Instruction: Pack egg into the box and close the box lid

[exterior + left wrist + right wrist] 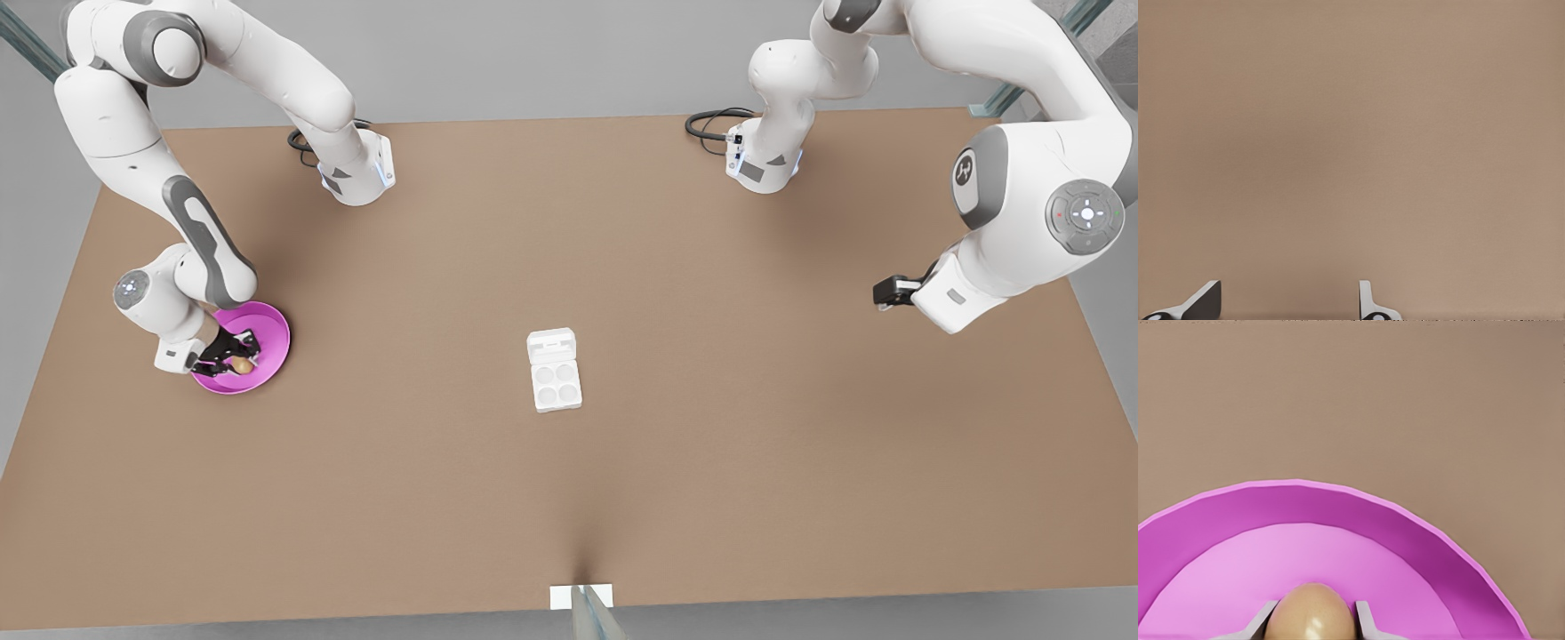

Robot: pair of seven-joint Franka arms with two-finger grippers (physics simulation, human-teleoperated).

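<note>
Right gripper (pixel 1313 623) fingers flank the egg (pixel 1310 613) inside the pink plate (pixel 1418 540), contact unconfirmed. Front view adds the box (pixel 556 380), lid open, mid-table. Left gripper (pixel 1288 300), open and empty, hovers over bare table (pixel 1351 133).

One egg (pixel 241 364), one pink plate (pixel 271 348), one box (pixel 556 382) with four cups, one box lid (pixel 551 344), two arms, two grippers, one table (pixel 622 267)

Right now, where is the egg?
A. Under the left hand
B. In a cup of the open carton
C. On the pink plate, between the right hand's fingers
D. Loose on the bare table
C: the egg sits on the pink plate, flanked by the right hand's fingers.
</note>
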